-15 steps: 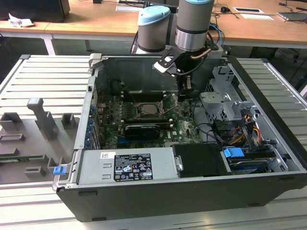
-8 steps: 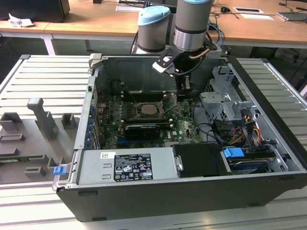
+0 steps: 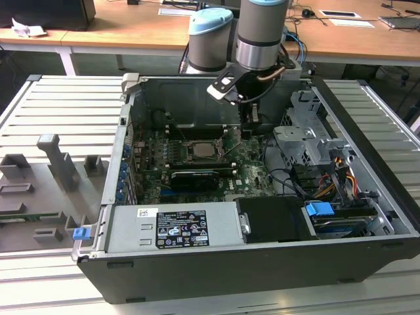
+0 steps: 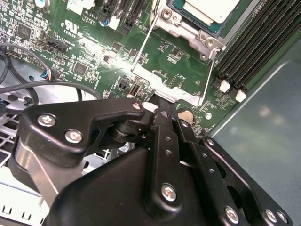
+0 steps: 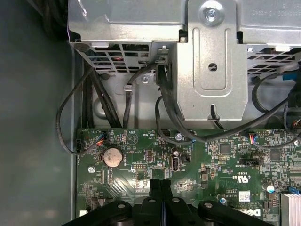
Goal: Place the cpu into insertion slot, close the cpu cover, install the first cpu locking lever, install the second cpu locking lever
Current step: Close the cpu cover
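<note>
Where the arm reaches down into the open computer case (image 3: 230,272), the gripper (image 3: 251,128) hangs over the green motherboard (image 3: 154,167), close beside the metal drive cage (image 3: 308,141) on the exterior view's right and near the case's back wall. Black cables (image 5: 94,101) run between the cage and the board's edge, so room is tight on that side and freer toward the exterior view's left. In both wrist views the fingers (image 5: 155,188) are pressed together with nothing between them, their tips near a coin battery (image 5: 113,156). The cpu (image 4: 209,9) lies in the insertion slot (image 4: 186,29), beyond the fingertips across bare board, to the exterior view's left of the gripper. A thin wire lever (image 4: 144,44) runs alongside the slot's metal rim.
</note>
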{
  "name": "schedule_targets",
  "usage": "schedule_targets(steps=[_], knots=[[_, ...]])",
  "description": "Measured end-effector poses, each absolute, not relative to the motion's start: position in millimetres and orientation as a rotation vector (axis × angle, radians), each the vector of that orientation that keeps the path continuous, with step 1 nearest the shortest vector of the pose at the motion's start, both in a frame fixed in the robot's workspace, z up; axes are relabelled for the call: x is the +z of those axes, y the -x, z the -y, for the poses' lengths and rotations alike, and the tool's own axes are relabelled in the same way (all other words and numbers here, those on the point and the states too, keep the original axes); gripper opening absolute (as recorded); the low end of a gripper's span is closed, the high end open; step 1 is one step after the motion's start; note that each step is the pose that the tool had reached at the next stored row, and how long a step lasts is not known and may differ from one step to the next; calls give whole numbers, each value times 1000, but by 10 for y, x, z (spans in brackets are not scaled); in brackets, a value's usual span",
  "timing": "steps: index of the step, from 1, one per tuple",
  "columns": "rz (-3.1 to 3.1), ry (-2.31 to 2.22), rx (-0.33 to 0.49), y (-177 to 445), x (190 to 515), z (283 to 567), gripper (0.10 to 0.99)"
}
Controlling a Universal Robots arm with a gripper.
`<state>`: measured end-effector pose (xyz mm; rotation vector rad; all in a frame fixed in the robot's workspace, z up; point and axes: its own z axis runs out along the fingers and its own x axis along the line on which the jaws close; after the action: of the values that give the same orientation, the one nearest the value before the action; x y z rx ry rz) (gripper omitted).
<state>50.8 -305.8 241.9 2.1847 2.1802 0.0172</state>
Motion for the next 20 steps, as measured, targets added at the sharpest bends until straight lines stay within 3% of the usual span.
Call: schedule_targets(steps=[20], knots=[[-2180,-2185,17,-428,2414,3058,106]])
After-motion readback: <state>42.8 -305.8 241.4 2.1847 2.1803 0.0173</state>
